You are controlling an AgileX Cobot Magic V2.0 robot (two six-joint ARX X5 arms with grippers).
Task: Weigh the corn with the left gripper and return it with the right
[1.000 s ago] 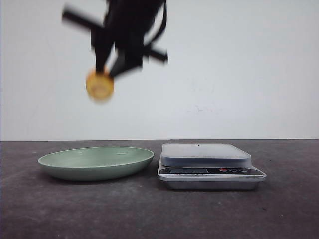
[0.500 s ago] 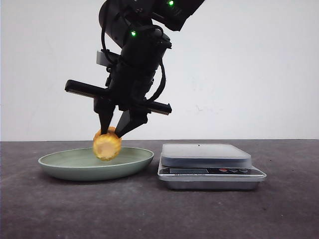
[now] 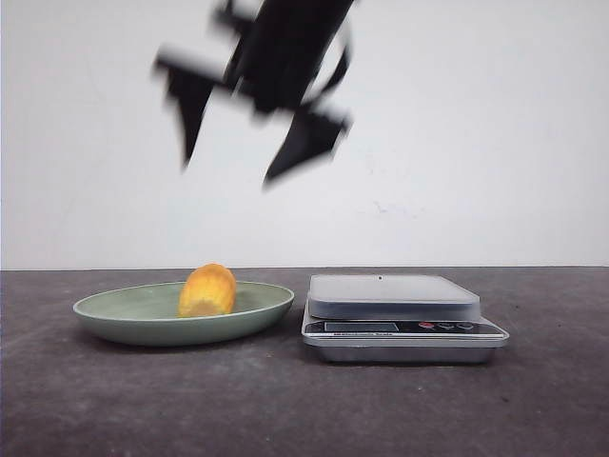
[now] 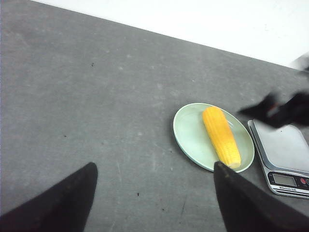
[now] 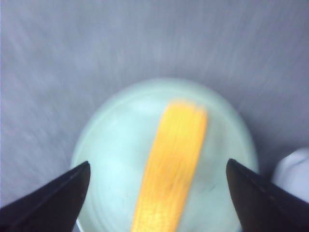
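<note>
The corn is a yellow-orange cob lying in the pale green plate, touched by neither gripper. My right gripper is blurred with motion, high above the plate, open and empty. In the right wrist view its gripper is spread wide over the corn and the plate. My left gripper is open and empty, far from the plate and the corn, above bare table. It does not show in the front view.
A digital kitchen scale with nothing on its platform stands right of the plate, close to its rim. It also shows in the left wrist view. The dark grey table ends at a white back wall.
My right gripper lowered the corn into the plate, let go of it, opened and has risen quickly above it. The corn now lies in the plate.
</note>
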